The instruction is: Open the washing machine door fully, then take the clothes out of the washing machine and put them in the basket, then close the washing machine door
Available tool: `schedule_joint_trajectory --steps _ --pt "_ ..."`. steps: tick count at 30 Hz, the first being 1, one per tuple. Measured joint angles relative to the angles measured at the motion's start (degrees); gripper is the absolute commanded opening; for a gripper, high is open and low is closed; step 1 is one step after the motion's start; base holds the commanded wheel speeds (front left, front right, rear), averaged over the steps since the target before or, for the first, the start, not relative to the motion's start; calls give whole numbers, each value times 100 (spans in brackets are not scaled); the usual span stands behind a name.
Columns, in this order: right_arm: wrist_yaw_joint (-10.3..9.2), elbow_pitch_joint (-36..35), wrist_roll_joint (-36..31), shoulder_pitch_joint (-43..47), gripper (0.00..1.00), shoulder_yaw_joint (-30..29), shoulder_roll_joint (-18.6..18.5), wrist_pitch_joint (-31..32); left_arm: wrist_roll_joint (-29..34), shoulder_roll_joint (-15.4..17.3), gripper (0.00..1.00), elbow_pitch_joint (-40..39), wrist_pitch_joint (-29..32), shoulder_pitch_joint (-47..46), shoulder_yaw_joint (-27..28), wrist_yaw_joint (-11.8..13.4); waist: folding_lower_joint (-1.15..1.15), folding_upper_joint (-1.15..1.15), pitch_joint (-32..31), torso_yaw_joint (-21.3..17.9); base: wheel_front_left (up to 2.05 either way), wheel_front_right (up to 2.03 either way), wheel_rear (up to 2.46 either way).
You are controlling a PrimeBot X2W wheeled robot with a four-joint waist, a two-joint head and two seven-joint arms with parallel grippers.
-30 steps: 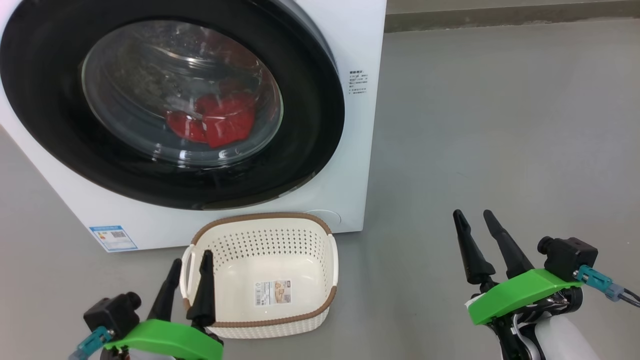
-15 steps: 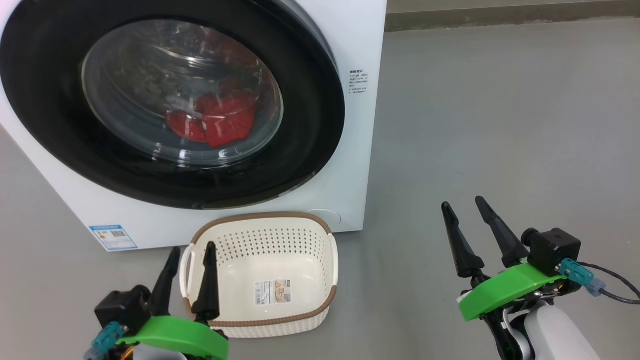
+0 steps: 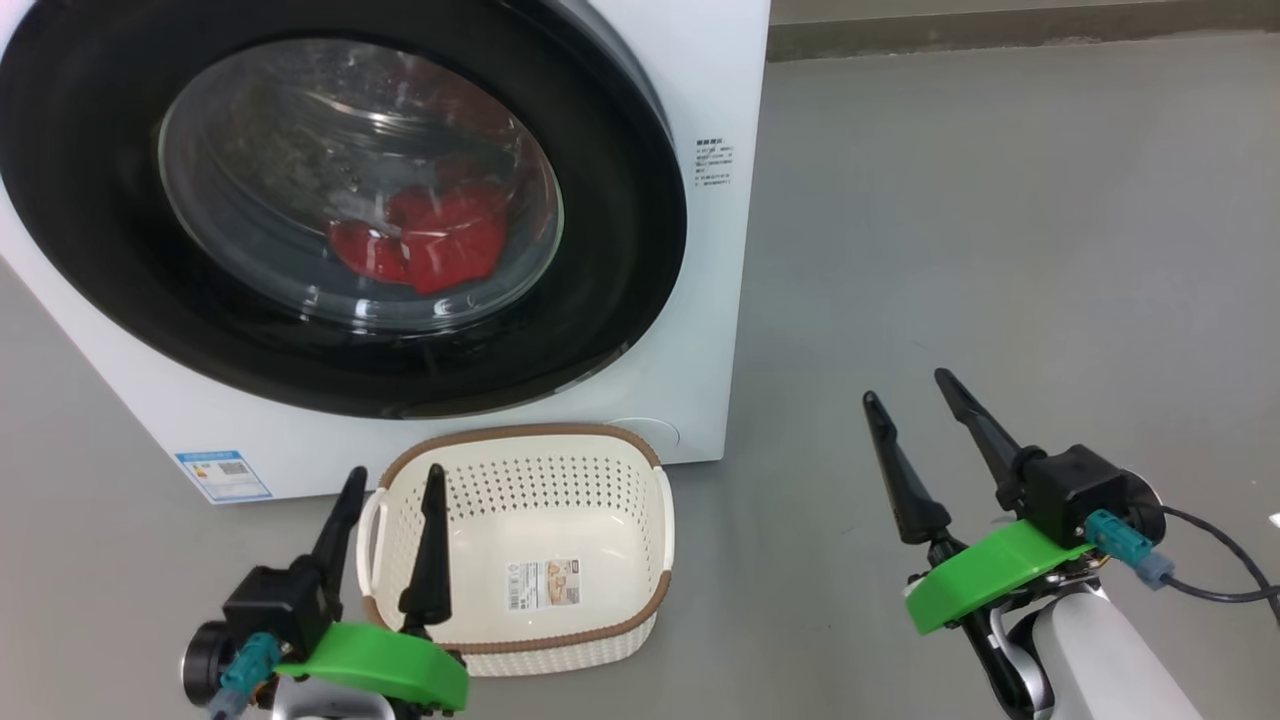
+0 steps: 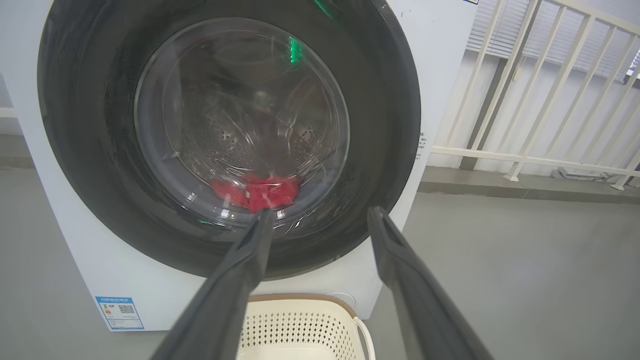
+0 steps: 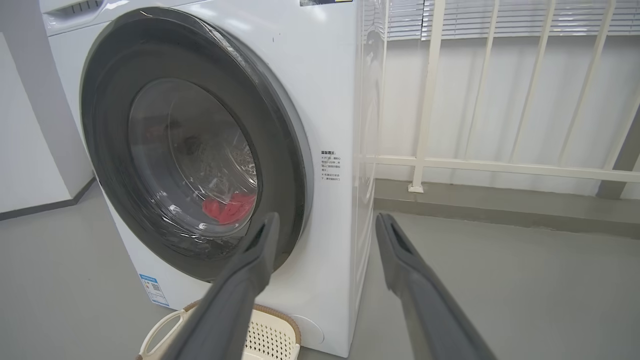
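Left claw (image 3: 394, 470), fingers apart, hovers beside the basket (image 3: 520, 432) on the floor (image 3: 1000, 200) below the unopened washing machine door (image 3: 620, 250); red clothes (image 3: 430, 245) lie behind its glass (image 3: 280, 130). Right claw (image 3: 906, 386), apart, hovers rightward. The swinging door could knock the basket.

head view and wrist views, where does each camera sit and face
Head view: on the head, looking down at the washing machine door and the basket; left hand and right hand show, open.
Left wrist view: left wrist, facing the door head-on; own fingers show.
Right wrist view: right wrist, facing the door aslant; own fingers show.
Shared: all see the red clothes behind the glass.
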Motion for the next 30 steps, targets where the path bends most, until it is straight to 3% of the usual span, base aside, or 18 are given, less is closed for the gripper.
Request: schedule_joint_trajectory --steps 19,20,21,22,23,27,30 --pt "0 53 -102 1 100 98 -9 -43 140 3 100 83 -10 -65 -31 18 0 0 -14 -47 0 0 0" --pt "0 90 -102 1 73 113 -9 -43 137 3 100 83 -10 -65 -36 18 0 0 -10 -45 0 0 0" --pt "0 125 -102 1 36 129 -9 -43 131 3 100 83 -10 -65 -41 18 0 0 -3 -43 0 0 0" --pt "0 125 -102 1 14 129 -9 -43 131 3 100 83 -10 -65 -41 18 0 0 -3 -43 0 0 0" --pt "0 145 -97 0 0 142 -10 -43 121 3 100 82 -10 -65 -45 18 0 0 10 -40 0 0 0" --pt "0 201 119 -60 0 168 -9 -43 97 5 100 62 -10 -66 -79 19 0 0 81 -11 0 0 0" --pt "0 234 929 -279 0 160 -12 -43 97 8 100 -18 -10 -81 -152 19 0 0 221 42 0 0 0"
